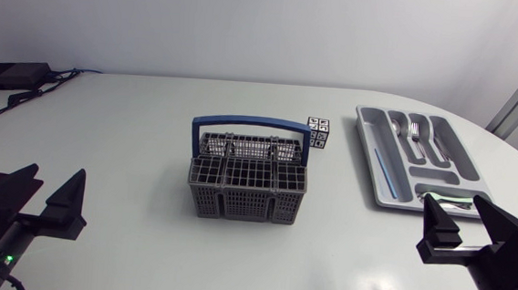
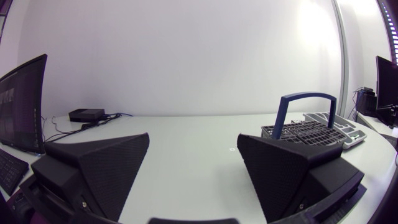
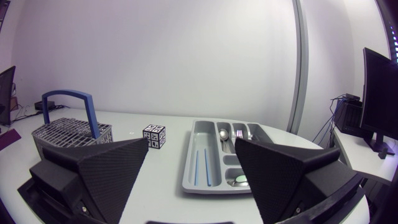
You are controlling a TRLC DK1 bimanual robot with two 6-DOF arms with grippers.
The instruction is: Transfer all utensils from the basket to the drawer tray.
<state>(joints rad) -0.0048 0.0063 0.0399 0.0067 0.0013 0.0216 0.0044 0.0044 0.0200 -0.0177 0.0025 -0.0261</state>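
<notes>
At mid-table, a grey slotted plastic basket with a blue arched handle (image 1: 247, 188): stands upright, well apart from both arms. Near its far right corner, a small cube with black-and-white markers (image 1: 318, 134); touches neither basket nor tray.

To the right of the basket, a long grey plastic drawer tray (image 1: 371, 157), angled a little on the tabletop. Holds, in its far lengthwise compartments, a metal spoon (image 3: 222, 134) and a metal fork (image 3: 239, 133) side by side, plus a further piece of cutlery in the next compartment, too small to name. Carries a pair of thin blue sticks (image 3: 199, 165) in the long compartment nearest the basket, and a shiny piece with a green tint (image 3: 238, 181) in the crosswise compartment at the near end; cannot tell what kind.

At the near left of the table, the left matte black gripper (image 1: 43, 198), well short of the basket. Gapes wide, wedge fingers far apart, clasps nothing; looks across the tabletop toward the far wall, the basket off to its right.

At the near right, the right matte black gripper (image 1: 469, 228), just before the tray's near end. Likewise spreads wide, with nothing between the fingers; faces along the tray.

At the far left edge of the table, a flat black box with cables (image 1: 12, 75).
</notes>
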